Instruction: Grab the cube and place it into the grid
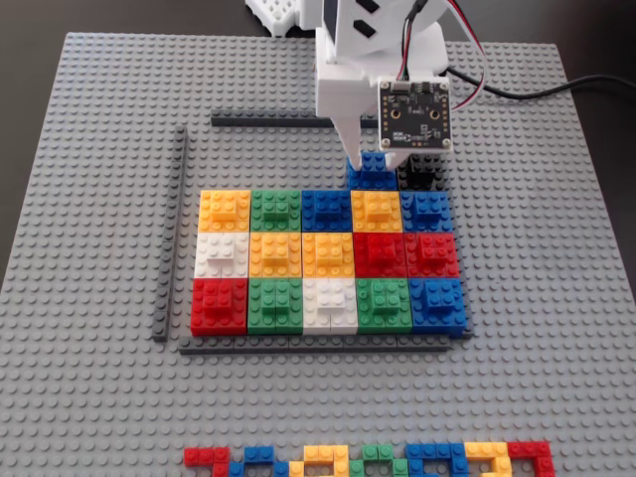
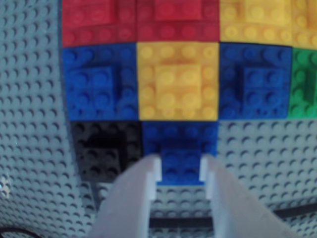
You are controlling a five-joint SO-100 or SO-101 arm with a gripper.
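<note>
The cube [image 1: 374, 173] is blue with a smaller raised brick on top. It rests on the grey baseplate [image 1: 89, 199], right behind the grid's [image 1: 328, 253] back row and against a yellow cube. My gripper [image 1: 372, 159] comes down on it from above. In the wrist view the two white fingers [image 2: 148, 183] press against both sides of the raised brick, so the gripper [image 2: 180, 167] is shut on the cube [image 2: 179, 134]. The grid [image 2: 178, 79] fills the upper part of that view.
A small black brick [image 1: 422, 177] [image 2: 104, 148] touches the cube's side. Dark grey strips frame the grid at the left [image 1: 171, 238], back [image 1: 268, 120] and front [image 1: 313, 344]. A row of flat coloured pieces [image 1: 368, 462] lies at the near edge. A cable [image 1: 537, 91] trails to the right.
</note>
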